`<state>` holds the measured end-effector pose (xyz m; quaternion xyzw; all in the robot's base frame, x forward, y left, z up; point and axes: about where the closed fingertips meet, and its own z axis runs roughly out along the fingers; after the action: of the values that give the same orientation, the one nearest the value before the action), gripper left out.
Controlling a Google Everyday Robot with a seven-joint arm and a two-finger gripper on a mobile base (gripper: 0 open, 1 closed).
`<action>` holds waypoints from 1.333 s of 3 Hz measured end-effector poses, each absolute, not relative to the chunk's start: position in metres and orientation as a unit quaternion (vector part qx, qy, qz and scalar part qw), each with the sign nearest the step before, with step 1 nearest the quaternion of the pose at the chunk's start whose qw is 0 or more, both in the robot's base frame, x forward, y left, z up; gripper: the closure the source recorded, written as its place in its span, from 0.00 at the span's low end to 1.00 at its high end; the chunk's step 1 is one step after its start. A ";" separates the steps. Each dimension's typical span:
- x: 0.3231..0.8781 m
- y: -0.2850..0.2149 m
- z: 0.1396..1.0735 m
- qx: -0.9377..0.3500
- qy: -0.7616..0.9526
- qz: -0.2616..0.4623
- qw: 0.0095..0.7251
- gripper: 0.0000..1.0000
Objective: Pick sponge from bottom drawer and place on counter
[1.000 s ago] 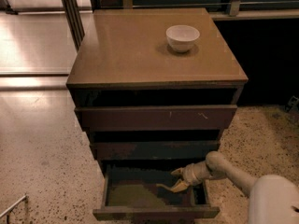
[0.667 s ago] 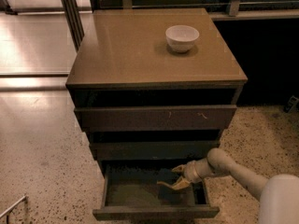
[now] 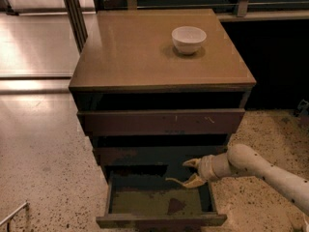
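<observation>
The bottom drawer [image 3: 159, 220] of the dark cabinet is pulled open and shows its olive-grey floor. My gripper [image 3: 186, 173] hangs over the drawer's back right part, just under the middle drawer front. Its tan fingers [image 3: 183, 181] stand apart around a small dark blue-green block, which looks like the sponge [image 3: 179, 172]. A dark patch [image 3: 175, 205] lies on the drawer floor below the gripper and looks like a shadow. The tan counter [image 3: 135, 52] is the cabinet's top.
A white bowl [image 3: 189, 38] stands on the counter at the back right. The two upper drawers [image 3: 161, 122] are slightly open. My pale arm [image 3: 270, 170] reaches in from the right. Speckled floor surrounds the cabinet, and a metal post [image 3: 73, 11] stands at the back left.
My gripper has risen from deep in the bottom drawer toward the underside of the middle drawer. The arm has shifted up.
</observation>
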<state>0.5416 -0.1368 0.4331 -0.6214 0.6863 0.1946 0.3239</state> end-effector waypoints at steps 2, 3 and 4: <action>0.520 -0.130 0.458 -0.647 0.672 0.184 0.310 1.00; 0.513 -0.131 0.489 -0.641 0.679 0.191 0.303 1.00; 0.500 -0.127 0.548 -0.629 0.692 0.207 0.286 1.00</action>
<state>0.5003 -0.1266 0.5481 -0.6295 0.6920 0.2071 0.2863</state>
